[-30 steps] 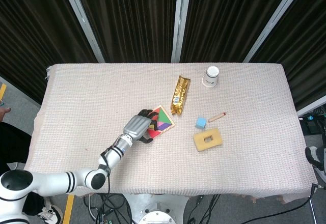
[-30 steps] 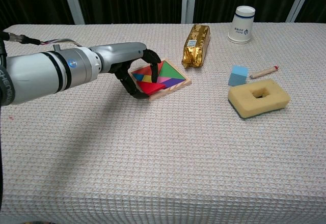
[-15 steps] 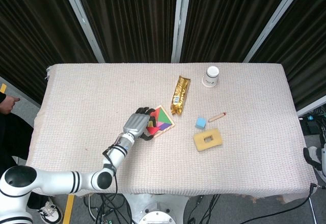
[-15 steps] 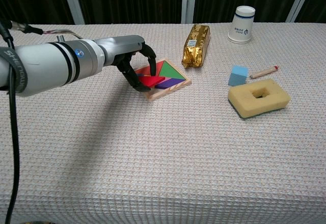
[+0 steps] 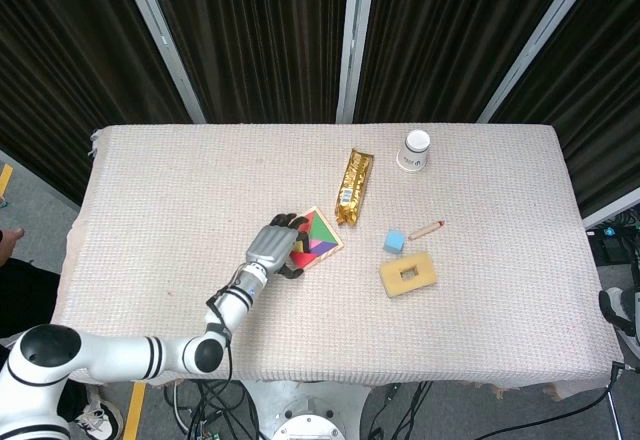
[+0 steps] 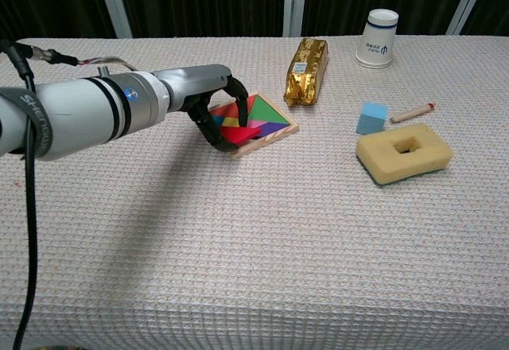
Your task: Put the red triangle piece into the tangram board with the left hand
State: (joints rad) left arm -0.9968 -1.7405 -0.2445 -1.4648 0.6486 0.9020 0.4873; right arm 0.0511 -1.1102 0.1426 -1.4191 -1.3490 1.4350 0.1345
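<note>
The wooden tangram board (image 5: pixel 325 237) (image 6: pixel 271 125) lies mid-table with coloured pieces in it. The red triangle piece (image 6: pixel 238 134) (image 5: pixel 299 257) is held tilted at the board's near-left corner, raised above the other pieces. My left hand (image 5: pixel 272 247) (image 6: pixel 208 102) arches over that corner, its dark fingers curled round the red triangle and the board's left edge, pinching the piece. The fingers hide part of the corner. My right hand shows at the right edge of the head view.
A gold snack bag (image 5: pixel 351 186) (image 6: pixel 306 71) lies just behind the board. To the right are a blue cube (image 6: pixel 371 117), a short pencil (image 6: pixel 412 112) and a yellow sponge with a hole (image 6: pixel 404 152). A paper cup (image 6: pixel 378 38) stands at the back right.
The red triangle, held tilted above the board's corner half a second ago, is still held tilted there. My left hand has shifted slightly with it.
</note>
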